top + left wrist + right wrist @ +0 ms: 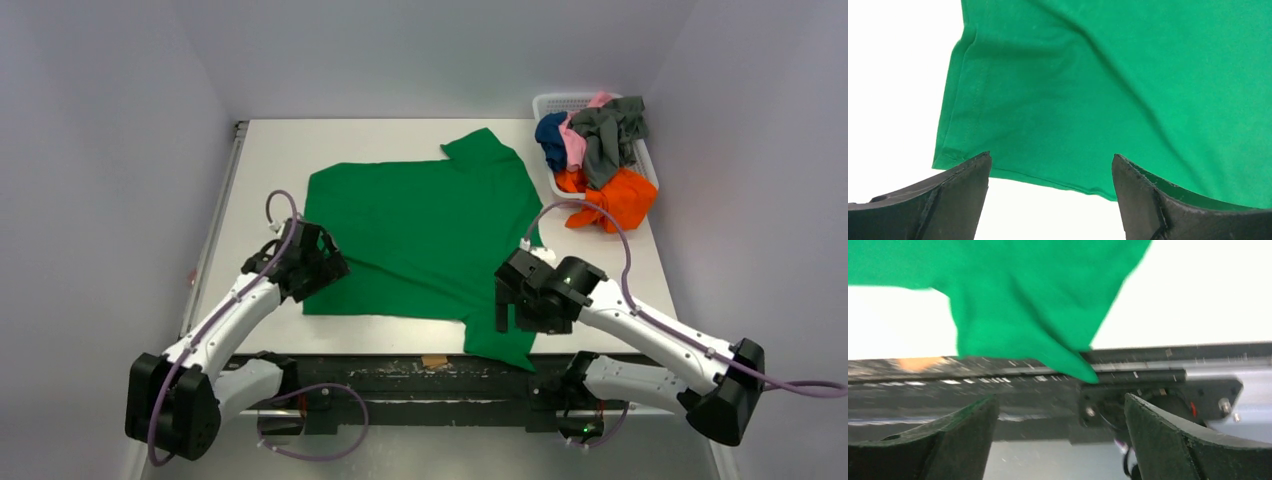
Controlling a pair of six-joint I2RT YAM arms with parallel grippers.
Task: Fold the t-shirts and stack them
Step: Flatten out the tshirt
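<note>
Between the parted fingers of the left gripper point(1050, 164) nothing is held. Just ahead of them the hemmed corner of the green t-shirt point(1098, 90) lies flat on the white table point(888, 75), with bare table open to the left of the jaws. The left arm reaches forward, wrist pitched down at that near-left corner. The right gripper point(1060, 400) also stands open and empty, angled over the near table edge. Ahead of its jaws a green sleeve drapes onto the black rail point(973, 375). Well beyond and right of those jaws, the white basket point(560, 103) holds the orange t-shirt point(625, 195), grey t-shirt point(610, 130), pink t-shirt point(574, 145) and navy t-shirt point(550, 135), with the orange one spilling over the rim.
</note>
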